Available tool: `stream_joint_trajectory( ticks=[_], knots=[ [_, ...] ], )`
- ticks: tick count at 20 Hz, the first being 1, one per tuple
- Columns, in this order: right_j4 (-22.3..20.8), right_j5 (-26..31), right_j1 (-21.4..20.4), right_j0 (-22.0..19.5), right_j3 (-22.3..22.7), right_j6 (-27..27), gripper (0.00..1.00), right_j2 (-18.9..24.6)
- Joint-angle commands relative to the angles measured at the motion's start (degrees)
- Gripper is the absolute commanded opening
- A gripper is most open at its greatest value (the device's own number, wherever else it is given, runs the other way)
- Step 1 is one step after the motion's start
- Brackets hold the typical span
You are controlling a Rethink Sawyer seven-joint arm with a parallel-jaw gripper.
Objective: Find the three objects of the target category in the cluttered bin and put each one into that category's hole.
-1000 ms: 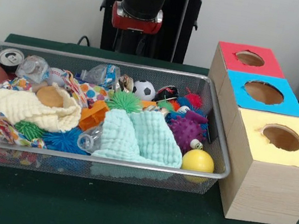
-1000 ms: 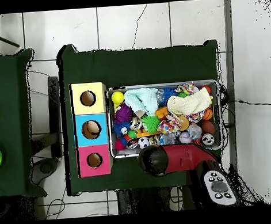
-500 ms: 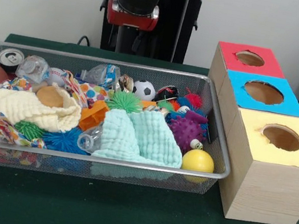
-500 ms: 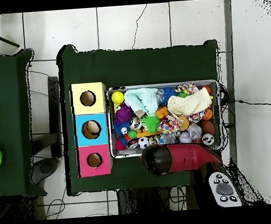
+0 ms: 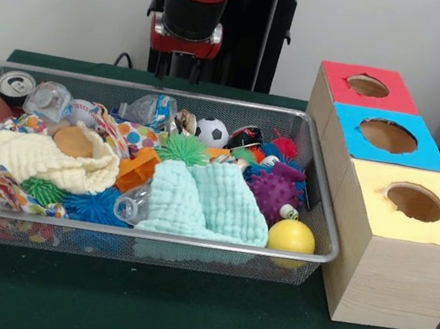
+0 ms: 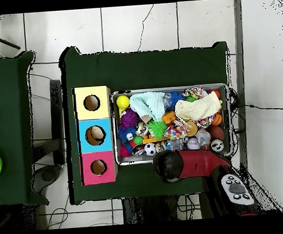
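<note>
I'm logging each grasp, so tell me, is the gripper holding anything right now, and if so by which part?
Nothing is held. The gripper hangs above the far rim of the wire bin with nothing between or under its tips; every object lies in the bin.

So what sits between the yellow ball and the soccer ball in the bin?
Front view: the purple spiky ball lies between the yellow ball and soccer ball, beside the mint cloth.

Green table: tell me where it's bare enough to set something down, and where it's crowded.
Free: the green table strip in front of the wire bin, and the wide band beyond the bin in the overhead view. A thin gap separates bin and coloured boxes. Crowded: the bin is packed edge to edge with cloths, balls and spiky toys; no bare floor shows.
</note>
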Motion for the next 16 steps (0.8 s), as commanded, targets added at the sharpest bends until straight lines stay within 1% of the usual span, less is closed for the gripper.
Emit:
stream_joint_trajectory(
  ticks=[1,5,10,16],
  knots=[
    [3.0,-4.4,4.7,-1.6,-4.7,6.1,1.0,5.7],
    [3.2,-4.7,5.1,-1.5,-4.8,6.4,1.0,5.8],
    [3.7,-2.1,3.8,-0.2,-5.3,6.5,1.0,5.3],
    [4.4,2.0,1.9,2.4,-6.4,6.9,1.0,4.2]
  ],
)
